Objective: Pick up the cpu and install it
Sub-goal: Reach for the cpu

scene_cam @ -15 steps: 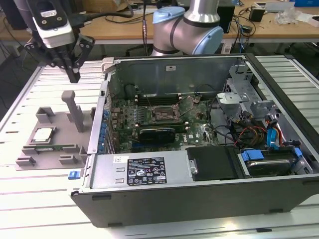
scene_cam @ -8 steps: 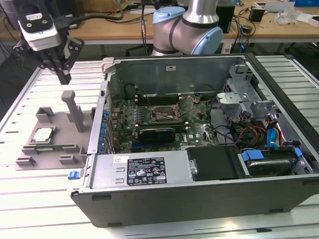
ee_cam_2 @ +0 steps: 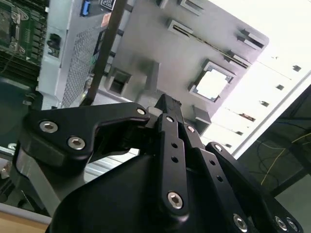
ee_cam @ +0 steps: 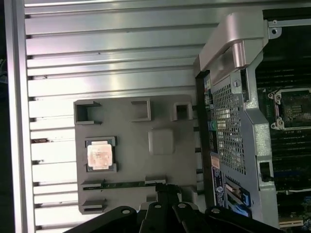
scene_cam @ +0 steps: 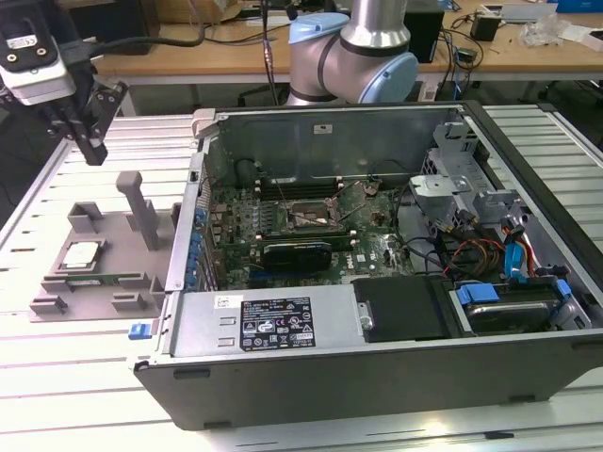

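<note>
In the exterior view we see the black pincer (scene_cam: pixel 94 153) closed and empty, high over the ribbed metal bench (scene_cam: pixel 57 377). The shiny square cpu (scene_cam: pixel 82 254) lies in a matte grey plastic fixture (scene_cam: pixel 122 247) beside the open computer case (scene_cam: pixel 377 377). Both wrist views show the cpu flat in its recess, apart from the pincer.

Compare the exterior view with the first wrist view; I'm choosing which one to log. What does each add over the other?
The exterior view adds the arm's blue-grey joint, the labelled power supply and the drive cables inside the open case. The first wrist view adds the case's perforated grille, seen from above. Both show the chip lying in its grey holder, the socket, the slatted table and the pincer.
</note>
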Tool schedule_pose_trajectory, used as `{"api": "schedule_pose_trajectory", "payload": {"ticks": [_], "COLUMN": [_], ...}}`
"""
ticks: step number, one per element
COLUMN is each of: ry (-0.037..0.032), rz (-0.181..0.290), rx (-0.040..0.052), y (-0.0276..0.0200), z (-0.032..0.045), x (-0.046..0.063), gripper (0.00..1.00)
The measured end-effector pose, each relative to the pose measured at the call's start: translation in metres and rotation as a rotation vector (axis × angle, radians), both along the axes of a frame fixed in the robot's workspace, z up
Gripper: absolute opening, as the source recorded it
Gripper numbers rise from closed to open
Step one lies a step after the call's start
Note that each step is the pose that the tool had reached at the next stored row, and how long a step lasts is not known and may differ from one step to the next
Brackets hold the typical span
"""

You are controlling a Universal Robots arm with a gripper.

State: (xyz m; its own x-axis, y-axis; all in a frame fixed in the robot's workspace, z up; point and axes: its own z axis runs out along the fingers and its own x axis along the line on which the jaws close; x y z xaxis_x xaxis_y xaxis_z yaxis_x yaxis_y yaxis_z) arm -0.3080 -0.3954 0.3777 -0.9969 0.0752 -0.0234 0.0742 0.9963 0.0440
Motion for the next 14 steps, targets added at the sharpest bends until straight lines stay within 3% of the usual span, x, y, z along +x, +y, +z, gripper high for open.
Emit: {"api": "schedule_pose_trajectory", "payload": {"ticks": [5, 14], "ry": [0.0, 0.0001], "rz": [0.0, 0.0], "rx": [0.0, 0.0], "y": [0.0035, 0.0145], "z": [-0.0078, -0.0267], "x": [-0.015, -0.035], "gripper": [0.11, 0.11]}}
